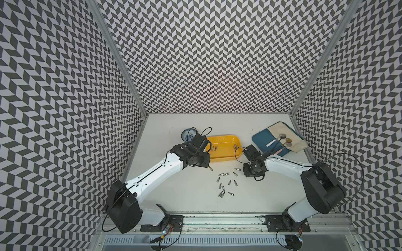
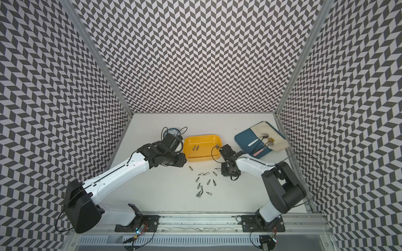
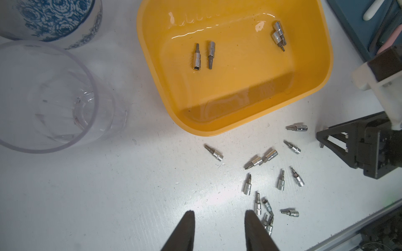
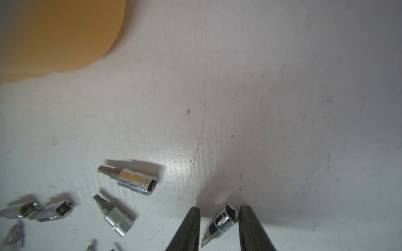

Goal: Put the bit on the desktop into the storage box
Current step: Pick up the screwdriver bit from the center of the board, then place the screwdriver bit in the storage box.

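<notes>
1. The yellow box (image 1: 226,155) sat on the table (image 1: 174,195), between the two arms.
2. Four bits lay inside the box. Two (image 3: 203,55) were side by side near the middle of its floor, and two (image 3: 278,35) were piled toward its tray-side end.
3. More loose bits (image 1: 226,183) were scattered on the table off the box's near long wall. One stray bit (image 1: 210,168) lay alone just off that wall.
4. The right gripper (image 4: 219,209) was down at the table near the box's tray-side corner, astride one bit (image 4: 221,220).
5. One finger (image 4: 250,226) was at the bit's socket end and the other (image 4: 191,226) stood clear of it. The bit was not clenched and appeared to lie on the table.
6. The left gripper (image 3: 219,214) hung over the table on the box's near side, released, with nothing between its fingers.
7. A patterned bowl (image 1: 189,134) and a clear glass (image 3: 43,97) stood past the box's other end.
8. A blue tray (image 1: 261,139) lay close to the box, on the right arm's side.
</notes>
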